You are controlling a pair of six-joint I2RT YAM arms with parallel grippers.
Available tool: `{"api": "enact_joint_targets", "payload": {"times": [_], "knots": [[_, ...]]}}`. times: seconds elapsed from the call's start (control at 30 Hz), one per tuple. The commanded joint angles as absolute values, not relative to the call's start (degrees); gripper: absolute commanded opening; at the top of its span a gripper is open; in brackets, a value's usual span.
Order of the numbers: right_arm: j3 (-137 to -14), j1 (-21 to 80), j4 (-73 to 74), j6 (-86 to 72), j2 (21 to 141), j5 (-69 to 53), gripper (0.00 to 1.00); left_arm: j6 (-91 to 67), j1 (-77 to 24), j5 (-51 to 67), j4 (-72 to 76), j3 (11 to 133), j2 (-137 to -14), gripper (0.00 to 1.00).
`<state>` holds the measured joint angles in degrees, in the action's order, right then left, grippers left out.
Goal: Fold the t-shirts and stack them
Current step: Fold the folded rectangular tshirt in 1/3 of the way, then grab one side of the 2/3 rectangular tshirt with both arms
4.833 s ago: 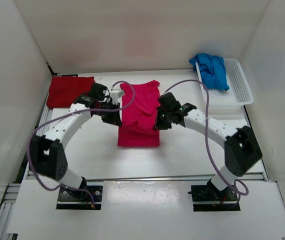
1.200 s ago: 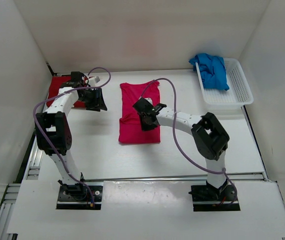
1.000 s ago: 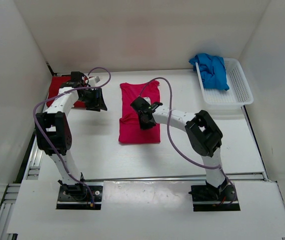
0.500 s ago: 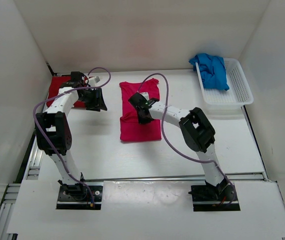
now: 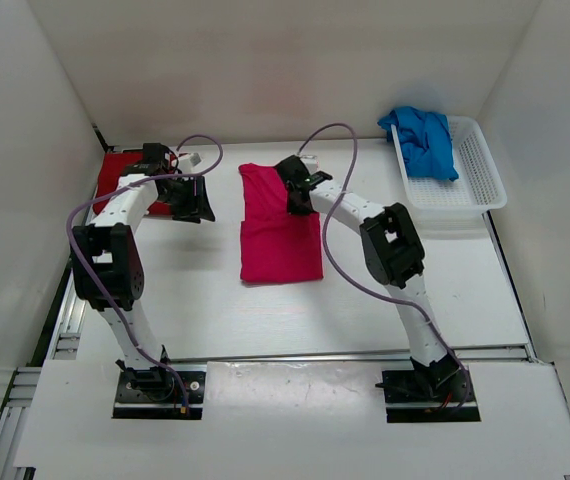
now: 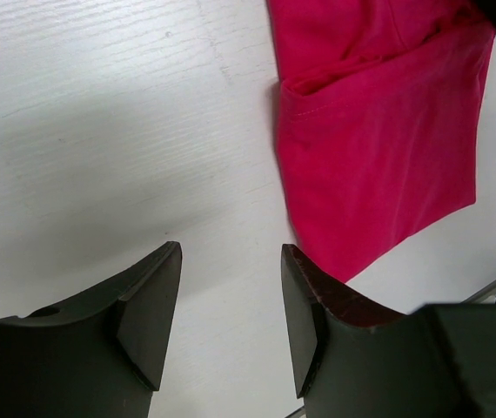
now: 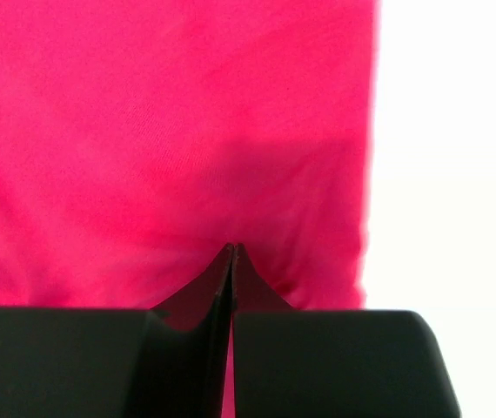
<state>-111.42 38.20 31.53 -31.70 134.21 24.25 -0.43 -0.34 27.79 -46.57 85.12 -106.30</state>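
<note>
The left fingers point(image 5: 195, 203) hang partly spread over the bare table point(image 5: 165, 280), holding nothing, with the dark red shirt point(image 5: 123, 172) just beside them. The right fingers point(image 7: 232, 266) are pressed together, tips on the folded pink shirt point(image 5: 280, 245). The blue shirt point(image 5: 423, 140) lies well to their right.

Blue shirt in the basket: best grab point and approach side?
Pinch the highest bunched fold of the blue shirt, coming straight down from above. It lies crumpled in a heap at the far end of the white basket, with no flat edge showing, and the basket walls would likely block a sideways approach.
</note>
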Motion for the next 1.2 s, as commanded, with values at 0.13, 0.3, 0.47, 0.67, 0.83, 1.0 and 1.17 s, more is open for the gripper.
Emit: {"api": "enact_joint_targets", "payload": {"times": [0.13,0.3,0.47,0.67,0.83,1.0,1.17], "knots": [[-108.82,33.66,31.46,-37.97,126.85,21.28,0.03,0.0,-6.49,25.05,-50.0,89.2,-106.08,0.61],[-96.96,33.05,32.08,-36.22,118.4,15.57,0.18,0.0,-12.04,24.43,-54.49,89.83,-109.69,0.61],[-83.08,31.99,28.57,-32.26,109.61,3.44,0.39,0.0,-13.18,28.21,-55.1,83.07,-108.38,0.61],[-67.43,30.85,23.91,-31.03,102.66,-8.95,0.6,0.0,-14.94,30.31,-57.05,75.59,-107.31,0.62],[-60.83,30.33,19.53,-33.83,102.13,-13.18,0.61,0.0,-16.52,31.82,-53.27,75.06,-108.36,0.63],[-59.15,30.32,17.4,-36.82,103.27,-16.52,0.58,0.0,-18.11,33.74,-52.73,74.54,-111.08,0.64],[-56.17,30.32,17.4,-37.35,102.13,-17.05,0.56,0.0,-18.11,34.37,-52.73,72.6,-112.5,0.63]]}}
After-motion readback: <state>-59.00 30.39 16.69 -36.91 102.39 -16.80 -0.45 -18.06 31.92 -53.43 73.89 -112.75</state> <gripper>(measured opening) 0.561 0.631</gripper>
